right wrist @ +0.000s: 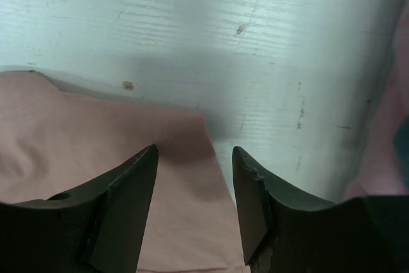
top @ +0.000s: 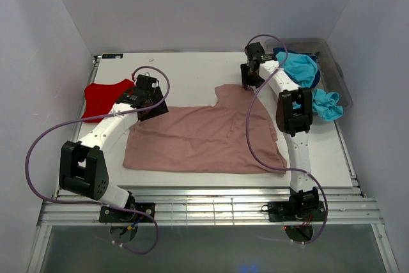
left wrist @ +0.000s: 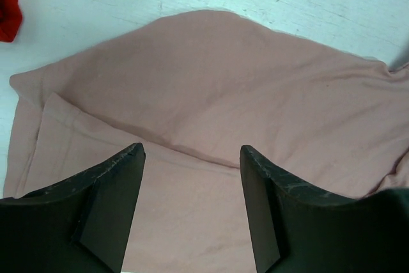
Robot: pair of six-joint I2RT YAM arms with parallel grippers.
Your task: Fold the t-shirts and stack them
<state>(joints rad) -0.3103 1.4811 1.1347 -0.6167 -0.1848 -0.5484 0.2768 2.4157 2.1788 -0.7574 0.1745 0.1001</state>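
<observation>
- red t-shirt (top: 105, 99) lies at the far left of the table (top: 192, 68), bunched flat, a little apart from the big pink one; a corner of it shows at the top left of the left wrist view (left wrist: 9, 1)
- left arm reaches from its base up and to the right, crossing just beside the red tee
- left gripper (top: 152, 103) is at the left upper edge of the dusty-pink t-shirt (top: 204, 135); jaws spread wide, nothing between them
- in the left wrist view the left gripper (left wrist: 192, 153) looks down on the pink cloth (left wrist: 255, 87), a folded-over flap with a soft crease runs under the fingers (left wrist: 108, 196); cannot tell if the tips touch the cloth
- dusty-pink t-shirt is spread flat in the middle of the table, plain side up, wide near edge, a narrower part poking up toward the far right
- right gripper (top: 249, 80) sits at that far right part of the pink tee, jaws apart, holding nothing
- right wrist view: right gripper (right wrist: 195, 153) over a corner of the pink cloth (right wrist: 70, 139), bare table just past it; contact unclear
- turquoise t-shirt (top: 300, 68) crumpled inside the clear bin (top: 323, 48) at the far right
- a second turquoise piece (top: 327, 104) at the near end of the bin, partly hidden by the right arm
</observation>
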